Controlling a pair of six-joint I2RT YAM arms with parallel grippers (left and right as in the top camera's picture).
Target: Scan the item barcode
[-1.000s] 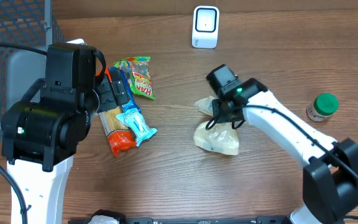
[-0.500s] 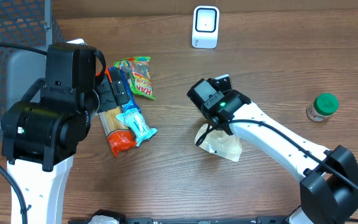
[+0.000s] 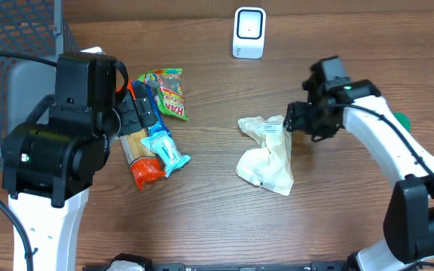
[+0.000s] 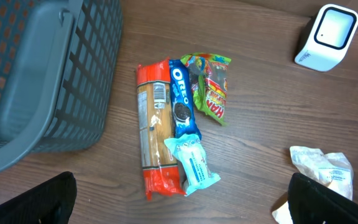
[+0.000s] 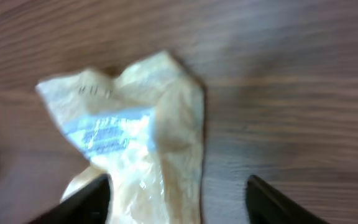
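**Overhead view.** My right claw (image 3: 294, 123) sits at the right edge of the pale crumpled bag (image 3: 266, 154). The bag lies flat on the table (image 3: 202, 226), near its middle. The white scanner (image 3: 249, 32) stands at the far edge, well apart from the bag. A cluster of packets lies to the left, beside my left arm (image 3: 59, 143).

**Left wrist view.** My left claw (image 4: 182, 199) is released: its fingers (image 4: 33, 199) are spread wide and grasp nothing. Below it lie a pasta pack (image 4: 154, 146), an Oreo pack (image 4: 181, 106) touching it, a gummy bag (image 4: 211, 93) and a light-blue packet (image 4: 191, 165). A grey basket (image 4: 42, 68) stands at the left. The scanner is at top right and the bag at the lower right edge.

**Right wrist view.** My right claw is released. Its fingertips (image 5: 86, 199) stand wide apart on either side of the bag's lower part and grip nothing. A blue-and-white label (image 5: 101, 134) faces up; it is blurred, so I cannot tell whether it carries the barcode.
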